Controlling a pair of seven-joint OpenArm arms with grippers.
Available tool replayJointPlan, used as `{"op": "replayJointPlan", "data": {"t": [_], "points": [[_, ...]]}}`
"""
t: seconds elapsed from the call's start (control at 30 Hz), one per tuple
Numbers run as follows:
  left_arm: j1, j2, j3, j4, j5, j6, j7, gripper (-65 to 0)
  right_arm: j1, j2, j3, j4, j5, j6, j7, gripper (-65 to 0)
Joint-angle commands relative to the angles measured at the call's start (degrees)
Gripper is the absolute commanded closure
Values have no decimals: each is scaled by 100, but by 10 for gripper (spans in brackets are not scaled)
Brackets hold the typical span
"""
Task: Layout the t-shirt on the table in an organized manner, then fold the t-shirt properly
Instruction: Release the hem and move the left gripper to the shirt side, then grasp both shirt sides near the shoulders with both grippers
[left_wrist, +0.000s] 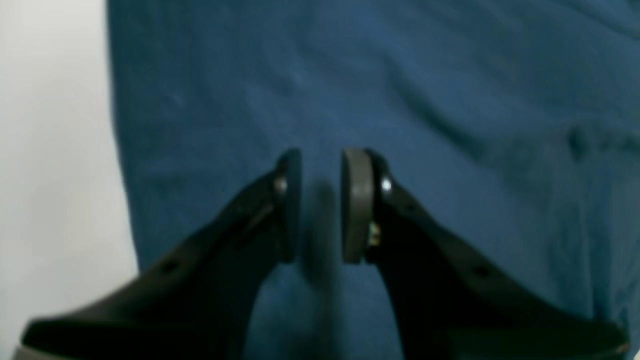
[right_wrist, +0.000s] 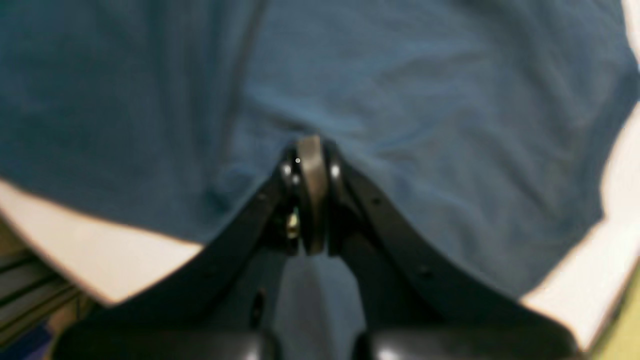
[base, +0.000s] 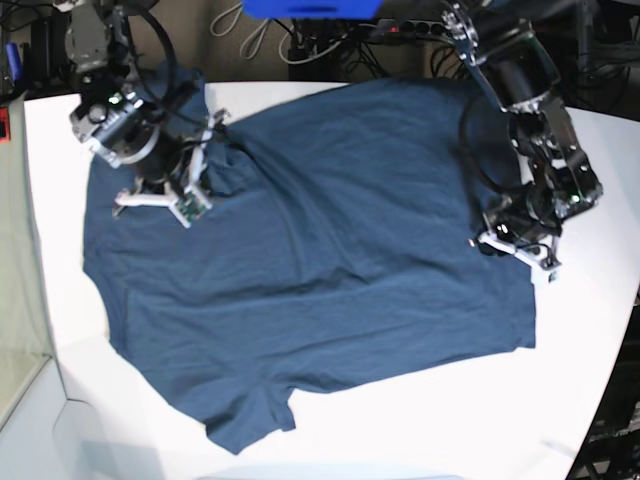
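Note:
The dark navy t-shirt lies spread over the white table, rumpled, with one sleeve pointing to the near edge. My right gripper is at the shirt's far left part. In the right wrist view it is shut, and creases in the cloth run into its tip. My left gripper hangs over the shirt's right edge. In the left wrist view its pads stand a little apart with nothing between them, above the blue cloth.
Bare white table shows left of the shirt's edge in the left wrist view. In the right wrist view the table's rim is close by, with a grey rail below it. Cables and a blue object lie beyond the far edge.

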Motion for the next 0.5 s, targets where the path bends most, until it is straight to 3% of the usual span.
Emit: {"op": "replayJointPlan", "data": {"t": [0.0,0.17,0.33,0.47], "points": [[-4,-79,-10,29,-32,4,-158,-141,99,43,84,63,20,-24,113,-2],[-57,-404,52,-1087,-23,4,-931,-141,196,43,199,46,20,-24,113,-3],[-628,-1011,737,-2696,-50,4,-1951,-141,134,43,234,37,12,-24,113,-3],[-1279,-1301,1203,-3760,-32,4,-2654,-141,-42,122,295,37,12,-24,113,-3]]}}
